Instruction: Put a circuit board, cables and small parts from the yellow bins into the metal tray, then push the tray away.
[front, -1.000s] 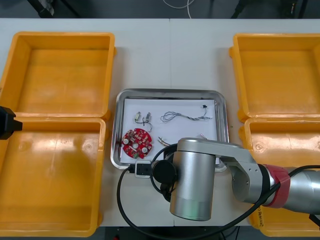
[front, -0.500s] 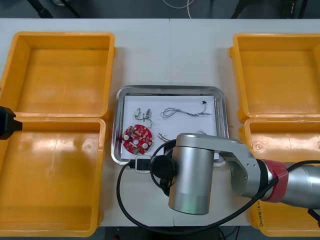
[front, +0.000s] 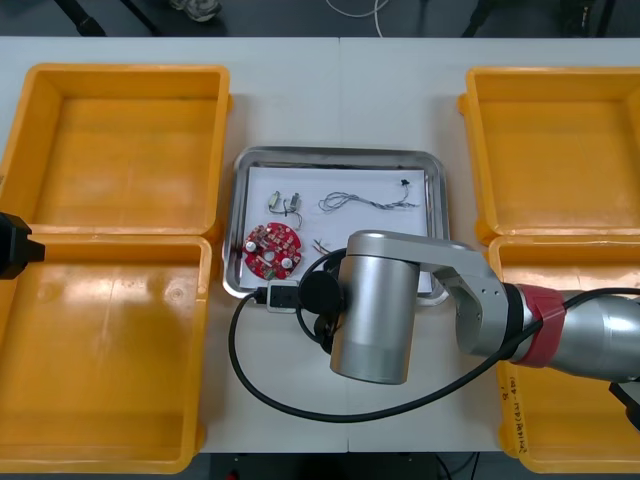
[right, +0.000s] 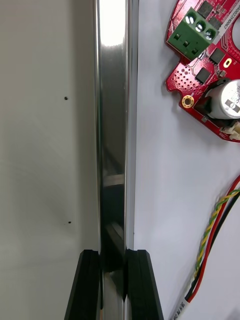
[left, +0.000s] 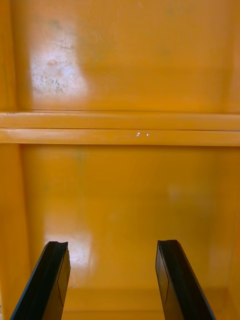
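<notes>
Right tool (right: 114, 257) is clamped on the near rim of the one metal tray (front: 338, 155). Just ahead of its fingers inside the tray: one round red circuit board (front: 270, 250) and one red and yellow cable (right: 215, 240). Farther out are two small metal parts (front: 284, 205) and one twisted cable (front: 368, 203). Left tool (left: 112, 244), fingers apart, hangs over one of the four yellow bins (front: 125, 70)

Front view steeply overhead, wrist views close, right shares metal tray (right: 112, 100)
</notes>
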